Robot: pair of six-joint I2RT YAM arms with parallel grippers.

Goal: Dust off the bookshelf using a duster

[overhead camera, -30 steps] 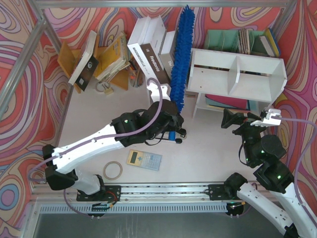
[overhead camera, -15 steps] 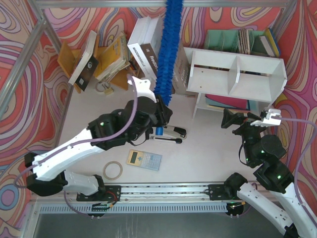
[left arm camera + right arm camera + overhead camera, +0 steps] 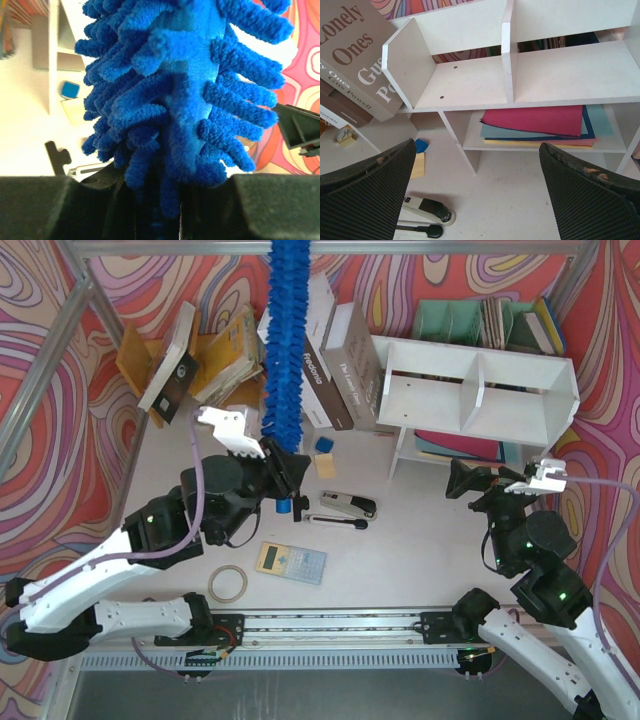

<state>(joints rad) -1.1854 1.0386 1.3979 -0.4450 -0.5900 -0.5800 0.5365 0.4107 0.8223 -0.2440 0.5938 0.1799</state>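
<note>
The duster (image 3: 283, 340) has a fluffy royal-blue head and a blue handle end (image 3: 285, 506). My left gripper (image 3: 279, 476) is shut on its handle and holds it up off the table, head pointing to the back wall, well left of the bookshelf. In the left wrist view the head (image 3: 185, 85) fills the frame above my fingers (image 3: 260, 205). The white bookshelf (image 3: 480, 390) stands at the back right, also in the right wrist view (image 3: 505, 75). My right gripper (image 3: 470, 481) is open and empty in front of it, seen in its own view (image 3: 475, 195).
Books (image 3: 320, 350) lean left of the shelf. A stapler (image 3: 347, 505), sticky notes (image 3: 324, 462), a calculator (image 3: 291, 562) and a tape ring (image 3: 228, 583) lie on the table. A teal organizer (image 3: 480, 320) is behind the shelf; an orange rack (image 3: 135, 355) is back left. Coloured sheets (image 3: 545, 122) lie on the lower level.
My left arm has drawn back to the left with the duster. The blue head has swung away from the shelf's left end. The right arm has not moved.
</note>
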